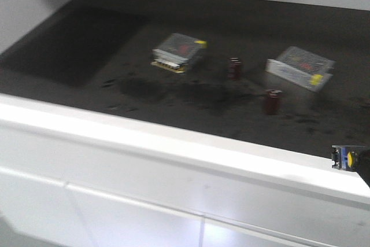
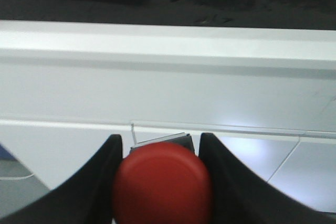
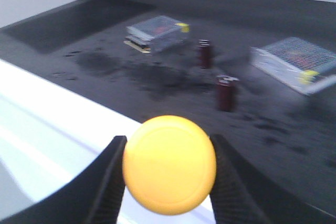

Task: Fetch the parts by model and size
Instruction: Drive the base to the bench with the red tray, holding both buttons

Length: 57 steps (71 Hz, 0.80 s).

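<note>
Switches sit pinched in both tools: the left gripper (image 2: 160, 142) is closed tight on the red-capped switch (image 2: 161, 182), held in front of the white counter edge (image 2: 168, 40); the right gripper (image 3: 168, 141) clamps the yellow-capped switch (image 3: 169, 164) at the near side of the dark tabletop (image 3: 273, 145), where two capacitors (image 3: 226, 94) and two silver boxes (image 3: 155, 29) rest farther back

Red switch (image 2: 163, 182), yellow switch (image 3: 169, 164), dark-red capacitors (image 1: 234, 68), perforated silver boxes (image 1: 179, 51); tabletop (image 1: 87, 39) is black.
</note>
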Tool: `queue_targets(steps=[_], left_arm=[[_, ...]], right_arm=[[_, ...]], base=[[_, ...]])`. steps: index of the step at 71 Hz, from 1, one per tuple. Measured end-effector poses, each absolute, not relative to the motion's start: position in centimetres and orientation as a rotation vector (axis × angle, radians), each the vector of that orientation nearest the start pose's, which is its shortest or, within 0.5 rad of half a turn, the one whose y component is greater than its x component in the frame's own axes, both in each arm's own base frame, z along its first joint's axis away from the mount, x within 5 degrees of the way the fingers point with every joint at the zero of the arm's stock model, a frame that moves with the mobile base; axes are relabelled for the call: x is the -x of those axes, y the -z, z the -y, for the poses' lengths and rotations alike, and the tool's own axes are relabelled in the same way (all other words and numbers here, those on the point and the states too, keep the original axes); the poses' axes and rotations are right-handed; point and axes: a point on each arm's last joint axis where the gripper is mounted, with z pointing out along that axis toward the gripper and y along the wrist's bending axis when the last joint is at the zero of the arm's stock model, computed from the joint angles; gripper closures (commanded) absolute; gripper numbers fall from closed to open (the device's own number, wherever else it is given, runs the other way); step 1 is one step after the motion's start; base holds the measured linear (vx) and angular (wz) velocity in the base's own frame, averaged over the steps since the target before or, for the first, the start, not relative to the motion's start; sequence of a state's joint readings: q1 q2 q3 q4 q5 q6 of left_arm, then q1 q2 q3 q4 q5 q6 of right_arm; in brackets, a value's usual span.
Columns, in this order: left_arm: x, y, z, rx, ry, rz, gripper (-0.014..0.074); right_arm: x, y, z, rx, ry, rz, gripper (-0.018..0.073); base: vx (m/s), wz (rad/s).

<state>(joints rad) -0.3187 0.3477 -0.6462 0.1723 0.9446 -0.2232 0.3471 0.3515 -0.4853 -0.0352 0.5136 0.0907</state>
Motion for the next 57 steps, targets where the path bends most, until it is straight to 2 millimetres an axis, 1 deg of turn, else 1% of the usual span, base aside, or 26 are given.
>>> queue_targets(steps=[26,57], left_arm=[[-4.99,-32.29,0.32,-0.126,0.114,-2.115,0.0594],[-4.99,-32.29,0.31,-0.126,0.114,-2.116,0.0594]], right_arm=[[-7.11,-30.66,-2.41,0.256,-0.265,-1.854,0.0569],[-7.11,-30.66,-2.41,0.256,-0.265,-1.854,0.0569]], base=[[-0.11,0.91],[-0.04,0.88]])
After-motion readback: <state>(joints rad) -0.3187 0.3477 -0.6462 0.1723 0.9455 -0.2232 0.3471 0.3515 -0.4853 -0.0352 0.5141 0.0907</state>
